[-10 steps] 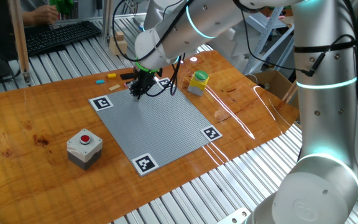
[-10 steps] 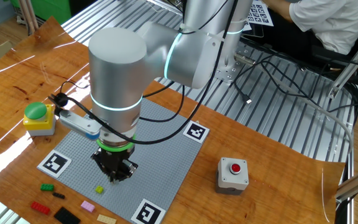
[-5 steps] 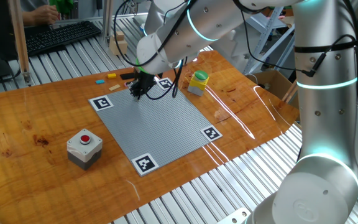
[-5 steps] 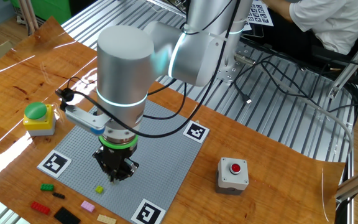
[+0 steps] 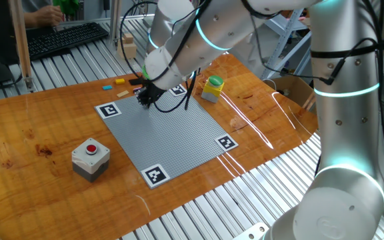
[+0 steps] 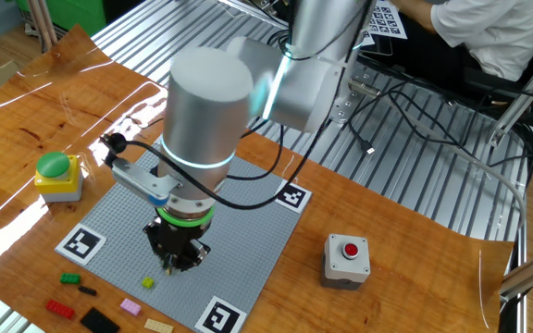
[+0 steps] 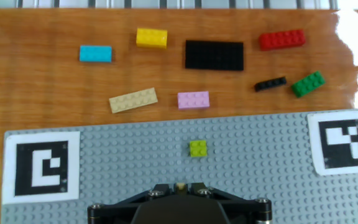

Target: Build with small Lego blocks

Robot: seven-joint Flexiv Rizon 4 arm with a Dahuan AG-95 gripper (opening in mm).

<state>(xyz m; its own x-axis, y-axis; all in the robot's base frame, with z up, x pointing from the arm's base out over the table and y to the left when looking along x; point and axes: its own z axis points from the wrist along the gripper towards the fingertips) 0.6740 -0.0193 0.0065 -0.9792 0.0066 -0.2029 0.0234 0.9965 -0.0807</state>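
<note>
Step in hand: one yellow-green brick (image 7: 198,148) sits studded onto the grey baseplate (image 7: 272,186), just ahead of the gripper (image 6: 178,265), which hangs low over the plate; this reads as the end of a placement.
Jaws: hidden under the hand in every view, so I cannot tell how wide they stand; nothing shows between them.
Next move, as I judge it: rise clear, cross the plate's edge to the loose bricks on the worktop (image 7: 42,87), and line up squarely on one before closing.
Loose bricks, counted in the hand view: eight.
Colours: one light-blue brick (image 7: 96,54), one yellow brick (image 7: 151,38), one black plate (image 7: 214,55), one red brick (image 7: 281,40), one small black brick (image 7: 270,84), one green brick (image 7: 307,84), one tan plate (image 7: 133,99), one pink brick (image 7: 193,99).
Marker tags in the hand view: two.
</note>
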